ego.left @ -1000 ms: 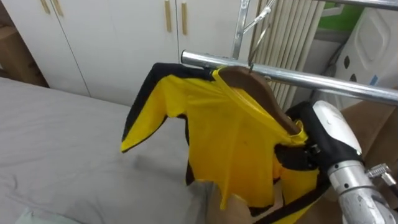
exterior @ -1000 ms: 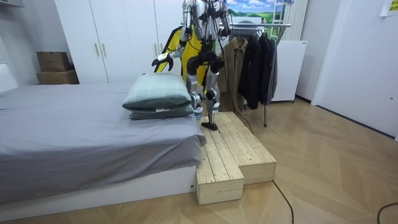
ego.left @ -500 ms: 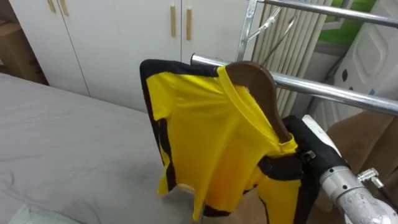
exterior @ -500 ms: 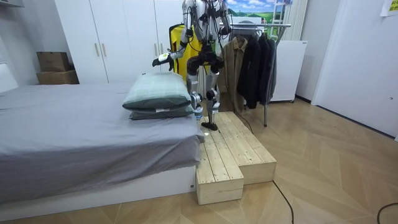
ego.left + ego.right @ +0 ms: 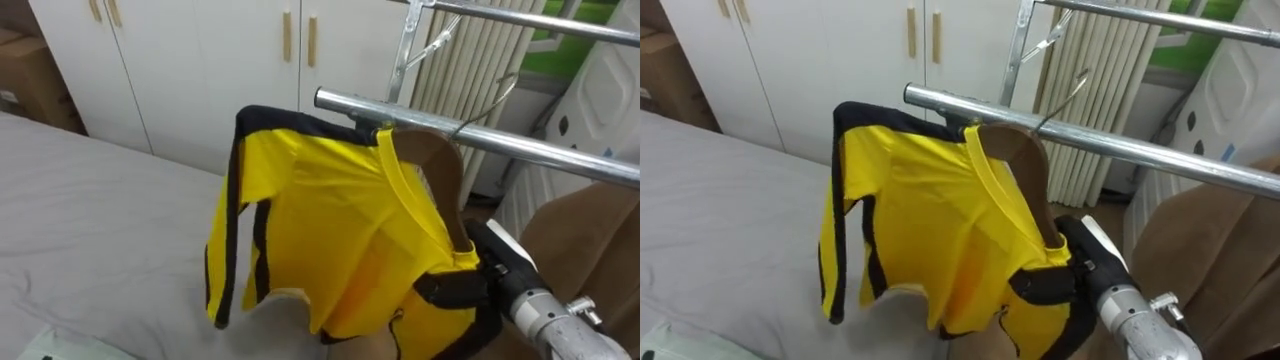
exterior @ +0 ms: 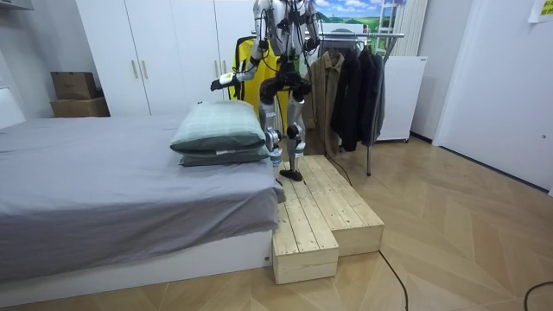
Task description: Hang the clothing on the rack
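White wardrobe doors (image 5: 200,60) close off the background, with a grey bed (image 5: 90,230) on the robot's left and the metal rail (image 5: 560,155) of a clothes rack slanting across ahead of it. In the room view the robot stands on a wooden platform (image 6: 320,216) between the bed and the rack, where dark coats (image 6: 350,82) already hang.

The right hand (image 5: 455,288) reaches up from the lower right and shows in front of the yellow shirt (image 5: 330,220), at its shoulder. Its black fingers are in plain view, shut on that shoulder, and the garment appears to be carried on that arm. The shirt, trimmed in black, is draped on a wooden hanger (image 5: 440,170).

From the hand, the hanger rises up and away towards the rail. Its long axis runs roughly across the rail rather than along it, which looks like the right way to hang it. At the far end the wire hook (image 5: 490,100) crosses the line of the rail. It cannot be told whether it is already over the bar or merely in front of it, and the coming move probably turns on this gap.

A brown coat (image 5: 580,240) hangs just beside the right arm. The left hand (image 6: 221,84) is held out towards the bed, well apart from the shirt, so the right hand is much nearer the work.
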`<state>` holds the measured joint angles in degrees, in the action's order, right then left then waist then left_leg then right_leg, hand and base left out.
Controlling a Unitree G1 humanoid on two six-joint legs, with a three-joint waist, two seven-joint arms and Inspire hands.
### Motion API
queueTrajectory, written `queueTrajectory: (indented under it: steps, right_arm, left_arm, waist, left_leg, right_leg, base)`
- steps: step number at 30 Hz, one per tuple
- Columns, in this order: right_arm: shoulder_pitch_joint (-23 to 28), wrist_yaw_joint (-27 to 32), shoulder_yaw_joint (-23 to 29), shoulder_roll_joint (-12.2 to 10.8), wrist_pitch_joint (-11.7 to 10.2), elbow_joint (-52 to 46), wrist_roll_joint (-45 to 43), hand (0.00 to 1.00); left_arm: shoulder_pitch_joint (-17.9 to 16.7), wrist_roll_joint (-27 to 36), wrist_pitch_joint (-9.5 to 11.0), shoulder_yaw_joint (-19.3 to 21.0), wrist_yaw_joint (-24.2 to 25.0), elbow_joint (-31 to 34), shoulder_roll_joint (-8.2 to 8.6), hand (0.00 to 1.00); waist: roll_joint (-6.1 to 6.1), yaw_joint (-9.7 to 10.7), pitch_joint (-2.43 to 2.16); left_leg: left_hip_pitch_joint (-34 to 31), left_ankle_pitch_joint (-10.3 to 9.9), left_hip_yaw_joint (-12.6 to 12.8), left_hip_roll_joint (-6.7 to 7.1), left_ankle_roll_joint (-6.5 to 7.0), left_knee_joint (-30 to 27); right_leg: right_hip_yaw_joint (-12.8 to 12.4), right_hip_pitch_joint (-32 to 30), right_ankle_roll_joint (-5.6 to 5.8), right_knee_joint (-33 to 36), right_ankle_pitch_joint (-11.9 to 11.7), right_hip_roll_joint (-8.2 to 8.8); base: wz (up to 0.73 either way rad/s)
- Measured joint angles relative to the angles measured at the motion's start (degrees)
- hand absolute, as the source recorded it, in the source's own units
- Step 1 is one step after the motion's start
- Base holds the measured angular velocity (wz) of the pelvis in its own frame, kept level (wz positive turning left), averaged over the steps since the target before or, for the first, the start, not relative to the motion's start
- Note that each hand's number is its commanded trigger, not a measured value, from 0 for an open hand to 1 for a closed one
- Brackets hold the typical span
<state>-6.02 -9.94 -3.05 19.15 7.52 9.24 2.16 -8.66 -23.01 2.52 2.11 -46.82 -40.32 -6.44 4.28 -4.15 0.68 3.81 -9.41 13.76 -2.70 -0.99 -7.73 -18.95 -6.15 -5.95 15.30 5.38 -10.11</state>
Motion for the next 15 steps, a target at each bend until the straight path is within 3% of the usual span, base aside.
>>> queueTrajectory:
  steps: [8, 10, 15]
  right_arm:
    - [0.36, 1.1, 0.03, 0.73, -0.8, 2.61, 0.29, 1.0]
    - [0.41, 1.08, 0.04, 0.72, -1.72, 5.19, 0.29, 1.0]
    - [0.43, 1.05, 0.66, 0.75, -1.65, 13.32, 0.77, 1.0]
  left_arm:
    - [-0.09, -0.36, 0.07, 0.15, -0.31, 0.79, -0.33, 0.0]
    - [-0.64, -0.27, 0.05, 0.32, -0.24, 3.27, -0.43, 0.0]
    - [-0.74, -0.11, 0.09, 0.36, 0.5, 4.51, -0.8, 0.0]
  waist:
    - [-0.54, -0.3, -0.2]
    - [-0.69, -0.59, -0.27]
    - [-1.02, -0.34, -0.5]
  left_leg:
    - [0.8, -0.15, -0.2, -0.24, -0.21, 0.06]
    - [0.99, -0.17, 0.0, -0.29, -0.27, 0.01]
    - [1.06, -0.06, -0.49, -0.24, -0.42, -0.11]
  right_leg:
    - [1.19, 1.23, -0.19, -0.89, -0.11, 0.16]
    - [4.27, 1.09, -0.29, -1.01, -0.05, 0.81]
    - [4.14, 1.25, -0.6, -0.56, 0.15, 0.8]
  base:
    - [0.03]
    - [-0.02]
    - [0.03]
